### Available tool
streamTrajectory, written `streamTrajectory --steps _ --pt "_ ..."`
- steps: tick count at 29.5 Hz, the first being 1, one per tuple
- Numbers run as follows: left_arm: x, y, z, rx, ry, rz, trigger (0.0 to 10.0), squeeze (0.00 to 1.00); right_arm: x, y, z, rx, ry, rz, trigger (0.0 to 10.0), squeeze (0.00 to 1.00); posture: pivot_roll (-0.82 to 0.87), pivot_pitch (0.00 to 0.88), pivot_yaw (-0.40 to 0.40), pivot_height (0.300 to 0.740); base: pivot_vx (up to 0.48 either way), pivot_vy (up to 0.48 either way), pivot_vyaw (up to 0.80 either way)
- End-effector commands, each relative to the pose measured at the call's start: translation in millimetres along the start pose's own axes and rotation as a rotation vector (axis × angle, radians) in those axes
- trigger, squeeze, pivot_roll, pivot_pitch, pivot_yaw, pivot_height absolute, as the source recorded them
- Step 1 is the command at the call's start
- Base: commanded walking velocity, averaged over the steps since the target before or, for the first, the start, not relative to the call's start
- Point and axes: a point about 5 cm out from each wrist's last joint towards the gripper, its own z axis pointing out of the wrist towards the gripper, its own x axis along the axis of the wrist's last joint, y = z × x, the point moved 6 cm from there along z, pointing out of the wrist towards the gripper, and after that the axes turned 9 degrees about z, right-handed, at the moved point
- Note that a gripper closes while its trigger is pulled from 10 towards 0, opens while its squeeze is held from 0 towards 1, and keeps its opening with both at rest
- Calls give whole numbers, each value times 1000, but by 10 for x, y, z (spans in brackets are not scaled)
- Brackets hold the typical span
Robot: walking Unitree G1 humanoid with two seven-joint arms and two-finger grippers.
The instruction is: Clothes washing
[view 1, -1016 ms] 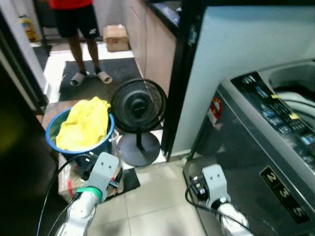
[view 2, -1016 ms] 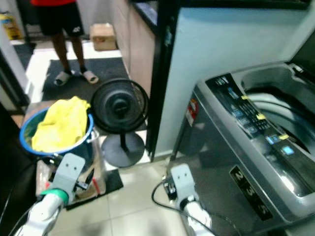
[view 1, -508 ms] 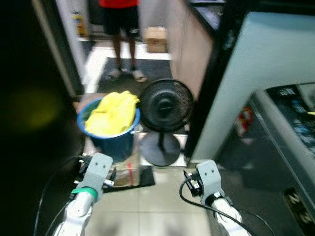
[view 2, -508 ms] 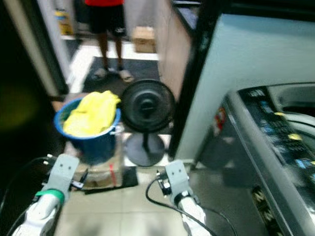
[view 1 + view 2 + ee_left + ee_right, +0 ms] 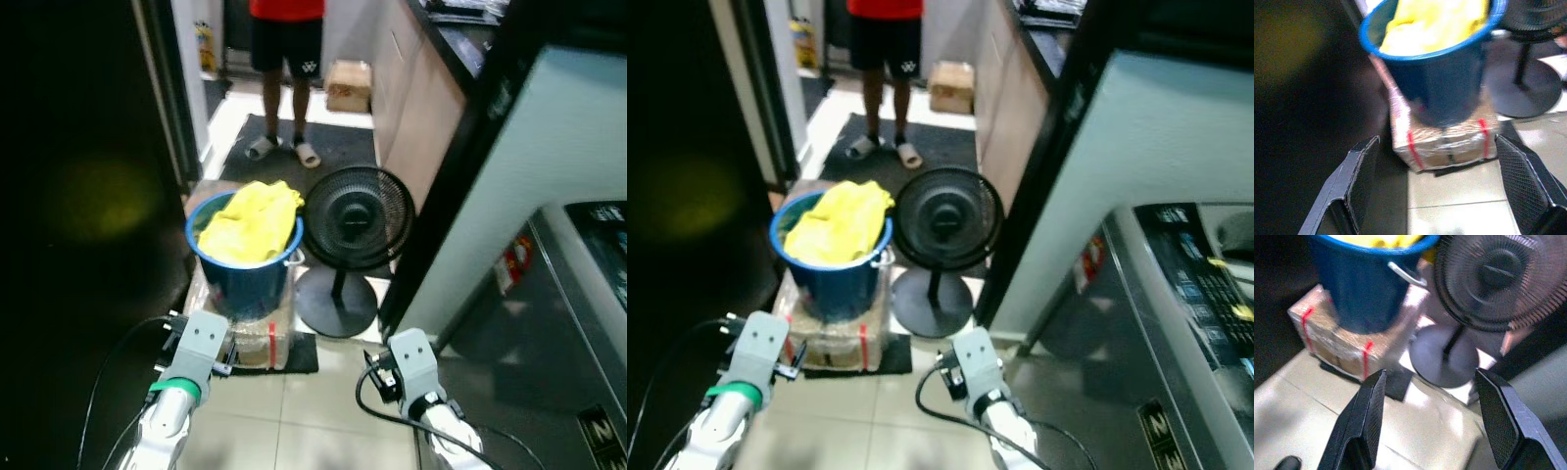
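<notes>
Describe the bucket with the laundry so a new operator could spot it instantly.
Start at the black pedestal fan standing on the floor beside the dark cabinet edge. Immediately to the robot's left of it, a blue bucket sits on a wrapped box with red straps. It is the one round blue container, heaped with yellow cloth.

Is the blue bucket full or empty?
Full: yellow clothes heap above the rim of the blue bucket, which stands upright on a wrapped box.
</notes>
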Motion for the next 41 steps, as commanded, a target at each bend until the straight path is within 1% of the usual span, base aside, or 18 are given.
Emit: streamTrajectory --steps 1,3,27,33,41 --pt "-23 42 -5 -8 -7 -2 10000 0 -70 19 -47 -4 -17 -9 10000 0 117 25 -16 740 465 0 781" --pt "-26 42 -4 -7 -7 -2 10000 0 -69 21 -47 -6 -16 -11 10000 0 117 25 -16 740 465 0 781" --pt "-42 42 6 5 -7 -4 10000 0 -95 24 -52 -11 -28 -11 10000 0 117 34 -19 740 422 0 0" --pt "-36 46 6 3 -5 -3 10000 0 -98 83 -57 -37 -30 18 10000 0 115 40 -16 740 391 0 0" --pt "-22 58 22 -1 -4 -8 10000 0 -70 133 -48 -52 -22 6 10000 0 112 41 -15 740 359 0 0"
